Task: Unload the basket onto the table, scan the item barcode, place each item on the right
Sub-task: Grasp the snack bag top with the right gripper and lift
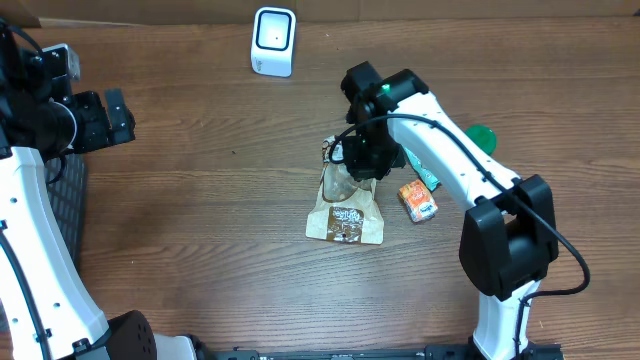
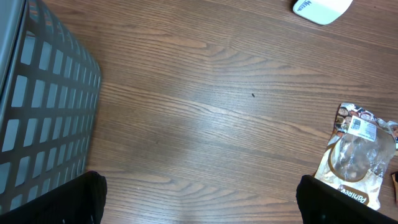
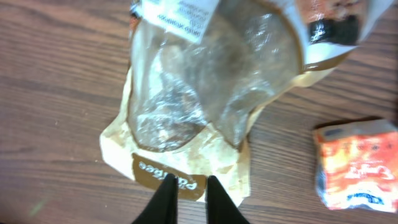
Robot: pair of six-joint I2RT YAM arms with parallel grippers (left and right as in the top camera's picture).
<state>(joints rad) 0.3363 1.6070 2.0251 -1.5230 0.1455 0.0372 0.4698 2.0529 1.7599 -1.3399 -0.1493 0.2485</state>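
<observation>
Snack bag with a clear window lying flat mid-table, right claw over its window, fingers nearly together with a thin gap, cannot tell if pinching, left claw spread wide beside a grey basket, white scanner at the far edge, orange packet near the bag

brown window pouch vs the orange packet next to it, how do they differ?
The brown pouch is clearly larger than the orange packet. The brown pouch is tan with a clear window; the orange packet is opaque. Both lie on the wooden table, not touching.
</observation>
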